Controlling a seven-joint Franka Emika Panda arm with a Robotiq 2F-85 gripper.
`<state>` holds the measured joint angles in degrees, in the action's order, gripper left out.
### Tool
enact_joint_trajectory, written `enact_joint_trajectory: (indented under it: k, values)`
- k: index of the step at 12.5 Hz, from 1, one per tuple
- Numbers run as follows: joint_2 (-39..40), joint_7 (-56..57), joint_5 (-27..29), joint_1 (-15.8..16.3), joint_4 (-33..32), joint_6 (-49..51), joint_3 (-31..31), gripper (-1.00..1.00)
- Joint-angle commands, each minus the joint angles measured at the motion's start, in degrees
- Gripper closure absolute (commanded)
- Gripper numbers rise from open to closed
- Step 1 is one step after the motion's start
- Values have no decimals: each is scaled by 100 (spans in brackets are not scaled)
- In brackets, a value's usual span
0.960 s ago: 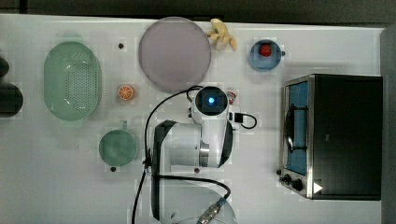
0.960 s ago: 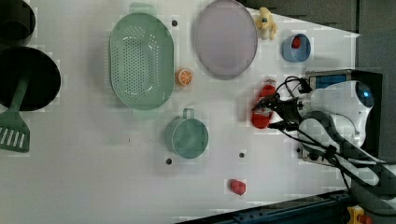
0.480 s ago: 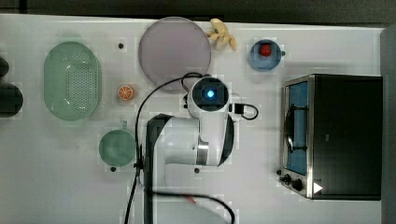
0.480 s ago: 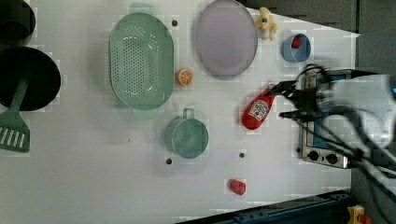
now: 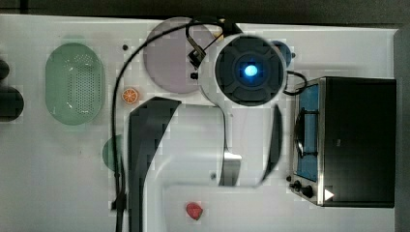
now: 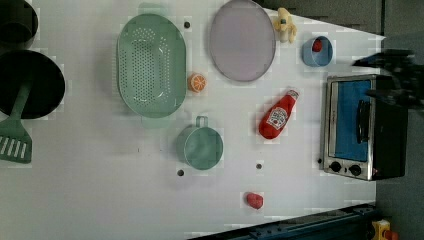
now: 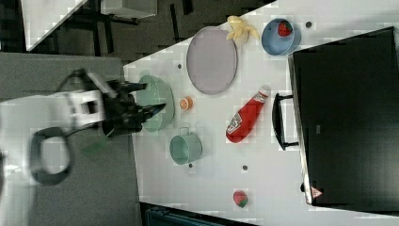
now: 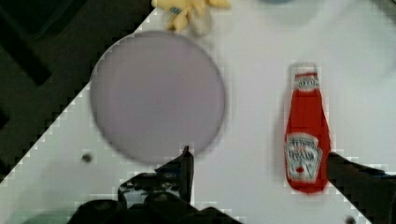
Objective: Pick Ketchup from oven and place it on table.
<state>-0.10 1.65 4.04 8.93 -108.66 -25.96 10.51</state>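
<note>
The ketchup [image 6: 277, 115] lies on its side on the white table [image 6: 100, 190], apart from the oven [image 6: 360, 127], its cap pointing toward the blue bowl. The right view has the ketchup [image 7: 244, 117] just beside the oven's [image 7: 348, 117] dark handle. The oven's bluish glass door is closed. My gripper [image 7: 148, 98] hangs open high above the table and holds nothing. In the wrist view the ketchup [image 8: 306, 135] lies far below, between the fingers [image 8: 184, 163] and close to one of them. In the top view my arm [image 5: 249, 70] covers the ketchup.
A purple plate [image 6: 242, 40], a green colander [image 6: 150, 65], a green mug [image 6: 202, 145] and an orange slice [image 6: 196, 82] lie around the ketchup. A banana [image 6: 284, 22] and a blue bowl [image 6: 317, 52] sit at the far edge. A small red piece [image 6: 254, 200] lies near the front.
My gripper has let go of the ketchup and risen well above the table, drifting toward the left view's right. The ketchup stays lying where it was set down.
</note>
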Motion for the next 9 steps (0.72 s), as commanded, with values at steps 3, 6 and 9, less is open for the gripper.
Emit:
enact_joint_trajectory:
  k: [3, 6, 9]
  values:
    - [-31, -129, -28, -56, 1188, 1583, -32, -100]
    - [-27, -129, -144, -64, 1705, 2232, -17, -100]
    - [-25, -129, -394, -58, 1967, 2831, -37, -100]
